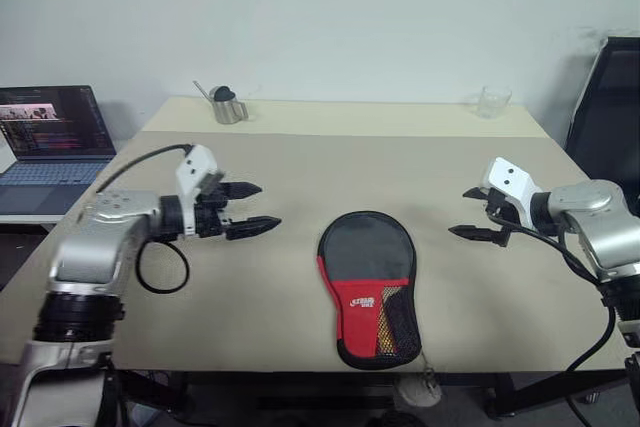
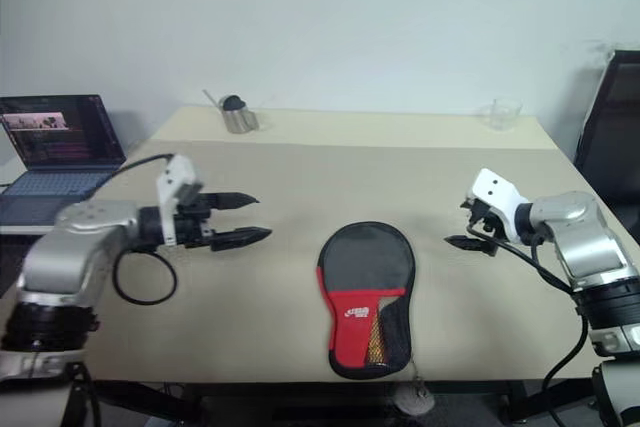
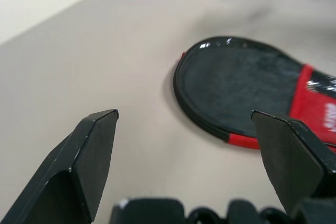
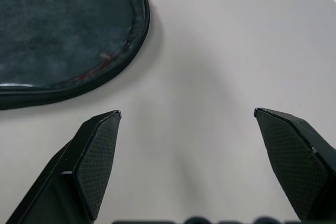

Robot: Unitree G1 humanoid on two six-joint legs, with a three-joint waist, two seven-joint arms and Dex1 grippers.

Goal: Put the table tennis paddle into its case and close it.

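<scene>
1. Head views: case flat on the tabletop, round black end away from the robot, red lower part with white logo and mesh pocket toward the near edge. Looks zipped shut, so the paddle is judged to be inside, though not visible. Left tool on one side of the case, right tool on the other, both raised off the tabletop, well apart from the case, neither touching it. Both spread wide, holding nothing.

2. Left wrist view: black fingers splayed, nothing between them. Beyond them and off toward one finger, the round end of the case, with a red edge at the rim. Probably light; soft fabric over something stiff and flat. Low profile, so hard to pinch from above; best taken at the rim or the narrow handle end.

3. Right wrist view: fingers equally wide, bare tabletop between them. Dark fabric and zip seam of the case ahead, to one side. Zip pull too small to find; likely fiddly and slippery.
</scene>
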